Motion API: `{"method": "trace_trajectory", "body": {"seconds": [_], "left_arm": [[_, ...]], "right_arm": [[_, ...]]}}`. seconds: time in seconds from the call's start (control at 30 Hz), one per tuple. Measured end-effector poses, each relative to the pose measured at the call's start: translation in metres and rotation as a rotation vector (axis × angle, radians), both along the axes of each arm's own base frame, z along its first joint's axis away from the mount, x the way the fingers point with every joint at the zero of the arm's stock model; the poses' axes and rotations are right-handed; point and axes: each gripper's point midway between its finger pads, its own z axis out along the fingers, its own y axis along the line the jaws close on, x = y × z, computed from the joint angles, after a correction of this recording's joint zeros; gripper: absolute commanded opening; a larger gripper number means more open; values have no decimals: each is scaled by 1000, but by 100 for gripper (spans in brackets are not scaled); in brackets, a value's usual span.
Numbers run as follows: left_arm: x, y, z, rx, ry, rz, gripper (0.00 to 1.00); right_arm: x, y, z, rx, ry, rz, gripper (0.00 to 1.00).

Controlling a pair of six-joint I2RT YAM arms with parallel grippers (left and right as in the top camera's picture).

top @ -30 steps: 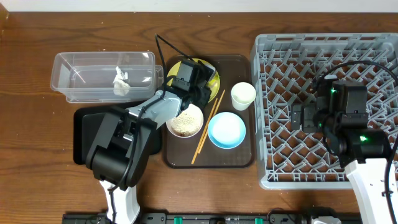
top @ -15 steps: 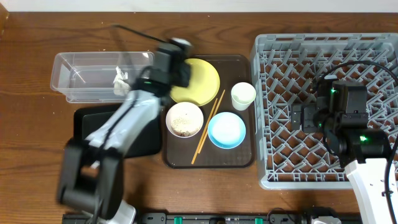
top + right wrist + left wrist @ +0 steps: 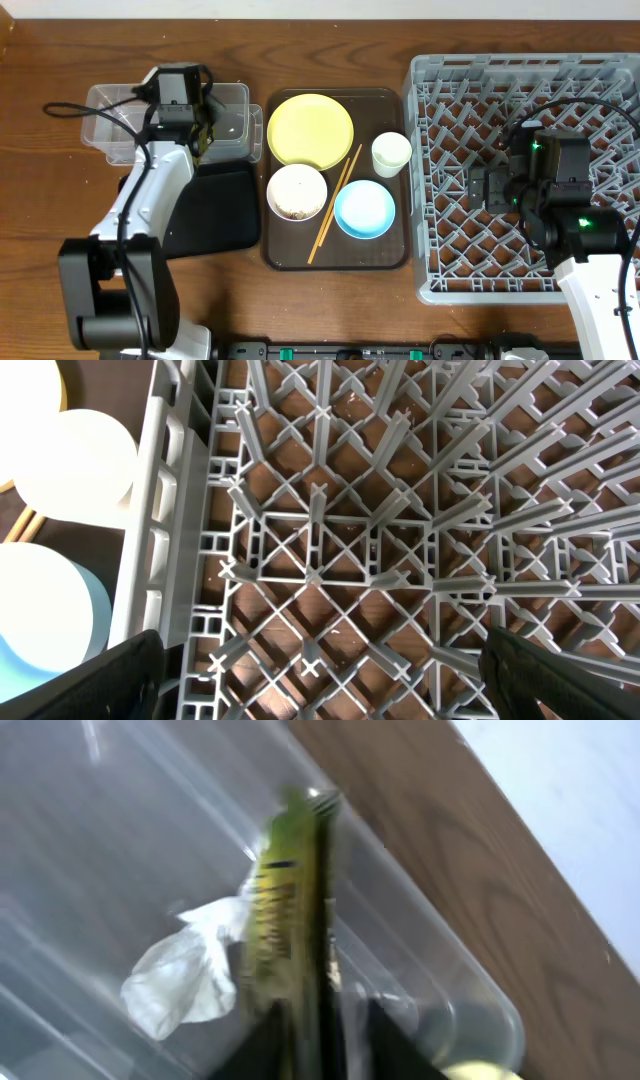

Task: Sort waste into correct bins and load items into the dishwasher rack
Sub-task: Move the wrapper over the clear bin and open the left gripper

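My left gripper (image 3: 200, 128) is opening to let go of the green-and-orange snack wrapper (image 3: 281, 910) over the clear tub (image 3: 115, 125). The crumpled white tissue (image 3: 185, 968) lies in the tub beside the wrapper. The black tray (image 3: 215, 210) lies in front of the tub. The yellow plate (image 3: 310, 130), the white bowl (image 3: 297, 192) with rice scraps, the light blue bowl (image 3: 364, 208), the white cup (image 3: 391, 154) and the chopsticks (image 3: 335, 205) sit on the brown tray (image 3: 395, 255). My right gripper (image 3: 325, 680) is open and empty over the grey dishwasher rack (image 3: 450, 250).
The rack's upright pegs and lattice floor (image 3: 330, 530) fill the right wrist view, with the cup (image 3: 75, 460) and blue bowl (image 3: 45, 620) past its left wall. Bare wooden table lies around the bins.
My left arm swung left from the yellow plate to above the clear tub, carrying the wrapper. The plate now lies bare. The right arm has not moved.
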Motion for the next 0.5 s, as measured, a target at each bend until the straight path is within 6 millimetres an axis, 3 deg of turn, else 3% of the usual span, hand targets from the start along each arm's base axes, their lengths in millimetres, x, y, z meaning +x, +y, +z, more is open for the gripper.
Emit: {"method": "trace_trajectory", "body": {"seconds": [0.03,0.13,0.3,0.4,0.5], "left_arm": [[0,1,-1,-6,2,12,63],[0,2,0,-23,-8,33,67],[0,-4,10,-10,-22,-27,83],[-4,-24,28,15,-39,-158,85],[-20,-61,38,44,-11,-339,86]], "right_arm": [[0,0,0,0,0,0,99],[0,0,0,0,0,0,99],[0,0,0,0,0,1,99],[0,0,0,0,0,0,99],[0,0,0,0,0,0,99]]}}
